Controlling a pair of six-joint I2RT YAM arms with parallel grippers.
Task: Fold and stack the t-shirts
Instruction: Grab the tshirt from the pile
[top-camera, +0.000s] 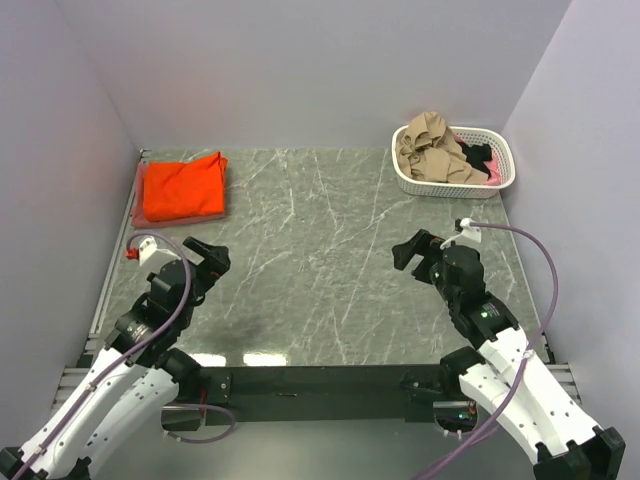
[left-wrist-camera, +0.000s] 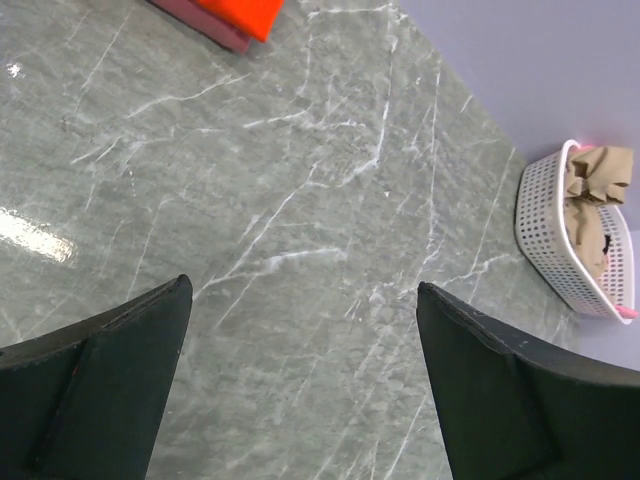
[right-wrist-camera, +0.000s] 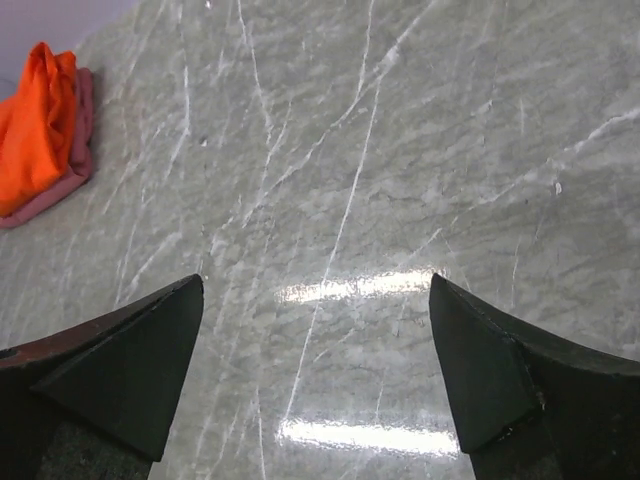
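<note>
A folded orange t-shirt (top-camera: 183, 186) lies on a folded pink one (top-camera: 142, 188) at the far left of the table; both also show in the right wrist view (right-wrist-camera: 35, 125). A crumpled tan t-shirt (top-camera: 430, 150) sits in the white basket (top-camera: 450, 187) at the far right, with black (top-camera: 478, 155) and pink (top-camera: 494, 176) cloth beside it. My left gripper (top-camera: 212, 256) is open and empty over bare table at the near left. My right gripper (top-camera: 412, 250) is open and empty at the near right.
The marble table (top-camera: 320, 260) is walled on the left, back and right. The basket also shows in the left wrist view (left-wrist-camera: 560, 240) at its right edge. The arm bases stand at the near edge.
</note>
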